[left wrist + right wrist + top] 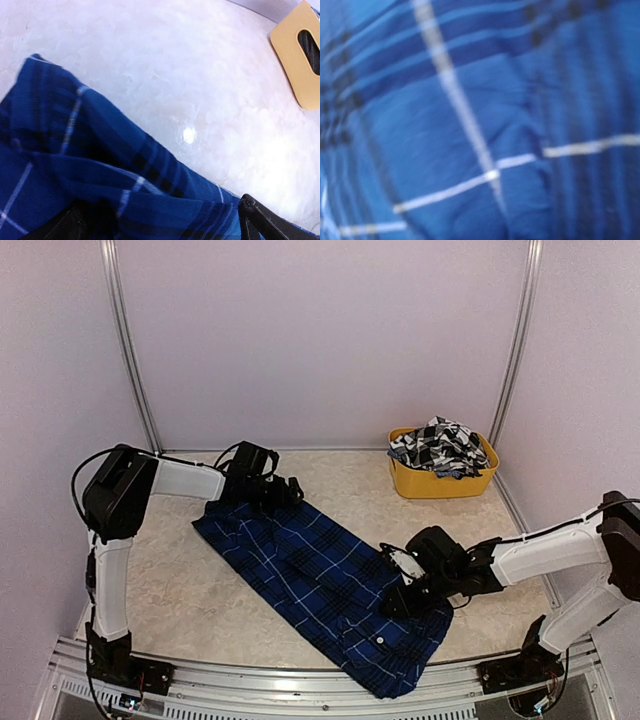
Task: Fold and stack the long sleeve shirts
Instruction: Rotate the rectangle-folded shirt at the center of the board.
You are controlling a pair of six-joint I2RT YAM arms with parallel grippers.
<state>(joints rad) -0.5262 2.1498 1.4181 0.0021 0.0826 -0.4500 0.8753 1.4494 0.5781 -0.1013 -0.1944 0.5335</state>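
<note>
The royal blue plaid shirt (320, 585) lies spread out diagonally on the table, from the far left to the near right edge. My left gripper (283, 490) is low over its far corner. In the left wrist view its fingers (262, 222) stand wide apart, with a bunched fold of the blue shirt (100, 165) between them. My right gripper (402, 592) presses down on the shirt's right edge. The right wrist view shows only blurred blue cloth (470, 140), so the fingers are hidden. The black-and-white checked shirt (440, 445) lies crumpled in the yellow tub (440, 483).
The yellow tub stands at the far right by the back wall, and its handle end shows in the left wrist view (300, 55). Pale walls with metal posts (130, 350) close in the table. An aluminium rail (300, 680) runs along the near edge.
</note>
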